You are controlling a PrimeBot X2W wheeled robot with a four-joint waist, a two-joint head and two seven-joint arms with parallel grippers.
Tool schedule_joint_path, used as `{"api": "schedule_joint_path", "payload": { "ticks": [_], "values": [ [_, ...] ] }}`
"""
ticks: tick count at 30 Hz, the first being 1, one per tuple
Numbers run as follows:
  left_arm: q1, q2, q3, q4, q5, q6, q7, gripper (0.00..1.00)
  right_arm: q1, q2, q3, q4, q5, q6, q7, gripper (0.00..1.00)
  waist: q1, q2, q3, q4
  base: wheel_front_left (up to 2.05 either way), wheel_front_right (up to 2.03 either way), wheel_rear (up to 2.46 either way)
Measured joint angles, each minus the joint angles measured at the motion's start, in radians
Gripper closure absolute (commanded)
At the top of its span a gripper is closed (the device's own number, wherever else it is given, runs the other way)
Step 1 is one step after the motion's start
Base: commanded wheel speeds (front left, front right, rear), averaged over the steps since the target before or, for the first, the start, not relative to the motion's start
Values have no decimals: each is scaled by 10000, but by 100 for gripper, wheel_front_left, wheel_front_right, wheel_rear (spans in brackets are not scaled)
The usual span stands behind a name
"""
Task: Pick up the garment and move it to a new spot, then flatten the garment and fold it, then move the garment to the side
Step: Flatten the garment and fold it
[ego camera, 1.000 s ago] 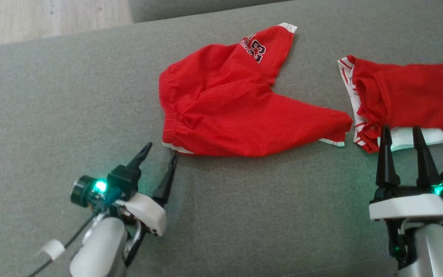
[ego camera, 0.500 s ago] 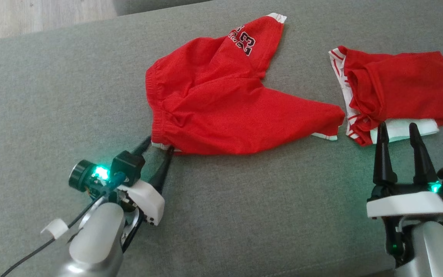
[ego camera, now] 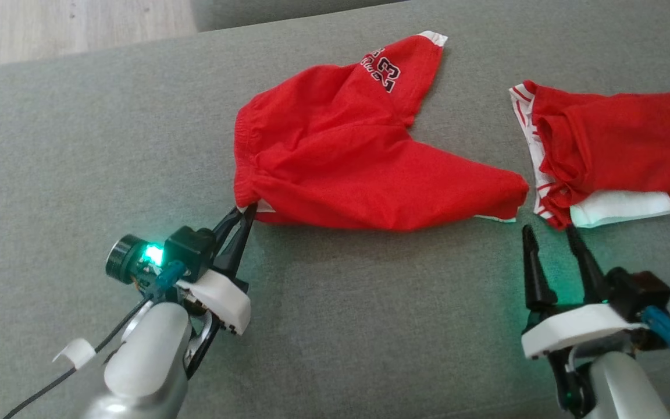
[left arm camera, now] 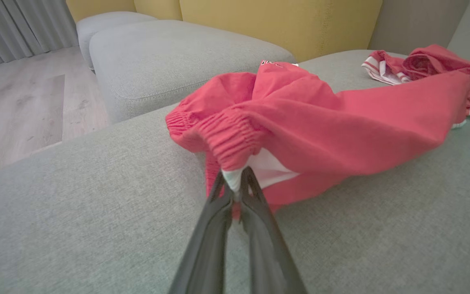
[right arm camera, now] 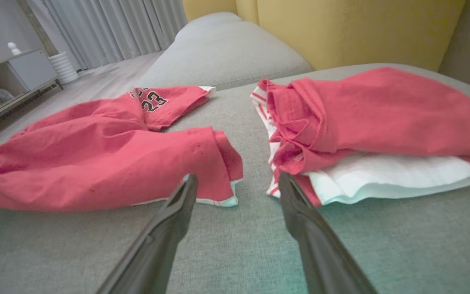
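The garment [ego camera: 346, 157] is a pair of red shorts with white trim and a "23" print, spread on the grey sofa cushion [ego camera: 370, 326]. My left gripper [ego camera: 243, 212] is shut on the near waistband corner of the garment [left arm camera: 300, 118], pinching the elastic and white lining between its fingertips. My right gripper [ego camera: 547, 233] stands open near the cushion, just short of the shorts' right leg hem [right arm camera: 218, 196]. In the right wrist view the garment's leg hem reaches past the left finger into the gap between the open fingers [right arm camera: 178, 204].
A folded red top with white trim [ego camera: 608, 151] lies on a white cloth [ego camera: 620, 206] at the right. A second grey cushion [left arm camera: 169, 57] and a yellow backrest [left arm camera: 280, 20] stand behind. Wooden floor [ego camera: 50, 26] lies beyond the cushion's far left edge.
My left gripper moved up to the waistband corner and shut on it. My right gripper shifted left and back toward the leg hem, still open.
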Motion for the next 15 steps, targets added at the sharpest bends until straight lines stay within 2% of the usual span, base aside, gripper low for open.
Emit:
{"api": "schedule_joint_path", "payload": {
  "ticks": [8, 15],
  "values": [
    [20, 13, -58, -454, -8, 151, -82, 100, -86, 0, 188, 752, -251, 0, 412, 0, 0, 0, -14, 167, 0, 0, 0],
    [30, 65, -136, -717, -81, 244, -75, 100, -913, -4, 426, 1730, -1315, 0, 1072, 0, 0, 0, 36, 244, 0, 0, 0]
  ]
}}
